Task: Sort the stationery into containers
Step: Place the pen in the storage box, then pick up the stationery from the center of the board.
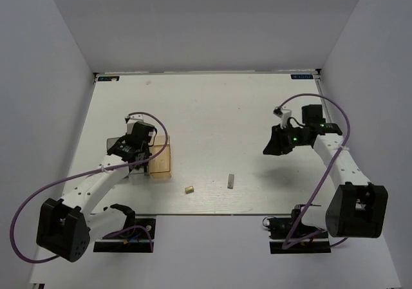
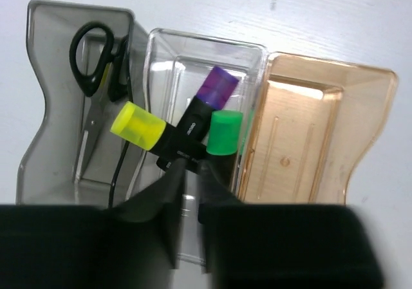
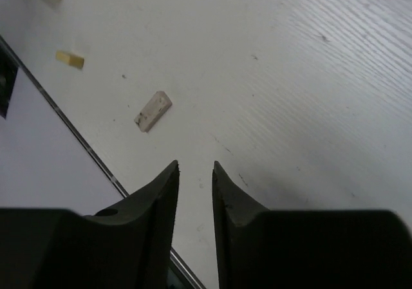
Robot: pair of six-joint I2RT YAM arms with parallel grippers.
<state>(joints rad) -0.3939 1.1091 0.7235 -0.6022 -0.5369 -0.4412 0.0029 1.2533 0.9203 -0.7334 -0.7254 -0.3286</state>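
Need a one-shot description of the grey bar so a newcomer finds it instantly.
Start at the near edge of the white table, between the two arm bases. Two small loose pieces lie there apart: the grey bar is the longer, pale grey one on the right, while the tan block to its left is shorter and yellowish.

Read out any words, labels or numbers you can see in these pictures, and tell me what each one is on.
Nothing can be read for certain.
Two blue stickers at the table's far corners and: white print, too small.
Purple-capped marker in the clear box: white print on the black barrel, blurred.
Scissors, tan box: no text visible.
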